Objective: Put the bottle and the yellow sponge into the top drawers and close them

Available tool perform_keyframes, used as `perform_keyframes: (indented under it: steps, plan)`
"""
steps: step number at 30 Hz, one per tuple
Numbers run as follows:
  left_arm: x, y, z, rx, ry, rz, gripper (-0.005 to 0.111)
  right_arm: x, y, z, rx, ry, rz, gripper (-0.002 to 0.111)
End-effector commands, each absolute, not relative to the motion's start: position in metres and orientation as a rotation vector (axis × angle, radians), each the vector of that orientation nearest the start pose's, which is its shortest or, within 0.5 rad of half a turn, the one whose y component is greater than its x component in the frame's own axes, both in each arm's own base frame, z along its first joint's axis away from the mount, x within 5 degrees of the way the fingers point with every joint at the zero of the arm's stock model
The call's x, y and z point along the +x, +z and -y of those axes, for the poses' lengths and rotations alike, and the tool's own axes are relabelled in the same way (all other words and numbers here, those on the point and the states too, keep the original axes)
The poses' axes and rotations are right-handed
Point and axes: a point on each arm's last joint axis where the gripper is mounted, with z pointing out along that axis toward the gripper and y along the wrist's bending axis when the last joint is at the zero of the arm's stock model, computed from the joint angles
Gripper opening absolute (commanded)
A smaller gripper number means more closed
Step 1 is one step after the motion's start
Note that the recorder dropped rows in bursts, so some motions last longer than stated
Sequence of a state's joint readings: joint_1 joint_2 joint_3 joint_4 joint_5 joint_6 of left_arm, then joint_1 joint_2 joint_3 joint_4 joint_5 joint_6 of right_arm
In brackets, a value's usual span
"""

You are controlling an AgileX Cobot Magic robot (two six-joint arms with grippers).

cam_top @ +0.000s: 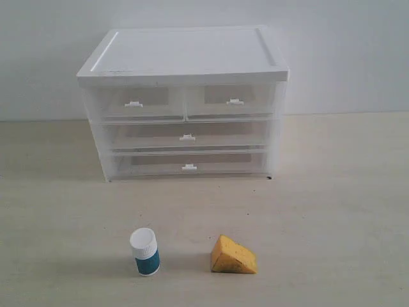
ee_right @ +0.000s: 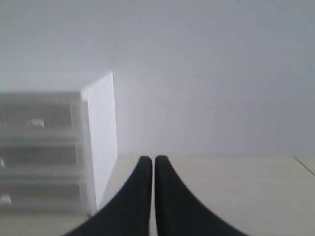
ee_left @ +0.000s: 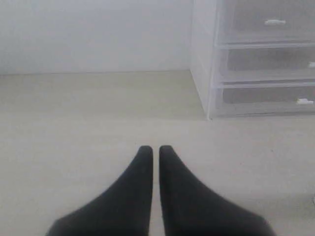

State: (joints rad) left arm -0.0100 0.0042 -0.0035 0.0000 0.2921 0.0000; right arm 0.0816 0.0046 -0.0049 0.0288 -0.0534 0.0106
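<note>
Two things are placed on the bench [cam_top: 339,211], in front of the cabinet [cam_top: 182,57]: the bottle [cam_top: 145,251] stands upright on the left, and the yellow sponge [cam_top: 234,255] lies near it on the right, not touching. Both top drawers [cam_top: 133,102] are shut. The left tool [ee_left: 153,150] and the right tool [ee_right: 149,160] are each pressed together, empty. The bottle is judged nearer to the left arm, the yellow sponge to the right. A hard ribbed cap [cam_top: 142,238] is seen; the porous wedge should yield.
</note>
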Motion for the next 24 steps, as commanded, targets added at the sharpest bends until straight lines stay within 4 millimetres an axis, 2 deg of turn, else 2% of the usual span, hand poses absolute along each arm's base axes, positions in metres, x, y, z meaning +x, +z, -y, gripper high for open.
perform_keyframes:
  steps: [1, 5, 9, 13, 19, 24]
  plan:
    - [0.055, 0.188, 0.001, -0.007, -0.021, -1.767, 0.004, 0.051, 0.237, -0.003, 0.075, 0.223, -1.213, 0.000]
    - [0.055, 0.188, 0.001, -0.007, -0.021, -1.767, 0.004, 0.049, 0.243, -0.003, 0.085, 0.249, -1.154, 0.000]
    - [0.055, 0.188, 0.001, -0.007, -0.021, -1.767, 0.004, 0.053, 0.266, -0.003, 0.076, 0.235, -1.166, 0.000]
    - [0.055, 0.188, 0.001, -0.007, -0.021, -1.767, 0.004, 0.067, 0.294, -0.004, 0.054, 0.198, -1.195, 0.000]
    - [0.055, 0.188, 0.001, -0.007, -0.021, -1.767, 0.004, 0.103, 0.323, -0.007, 0.038, 0.169, -1.268, 0.000]
    - [0.055, 0.188, 0.001, -0.007, -0.021, -1.767, 0.004, 0.141, 0.324, -0.011, 0.006, 0.136, -1.320, 0.000]
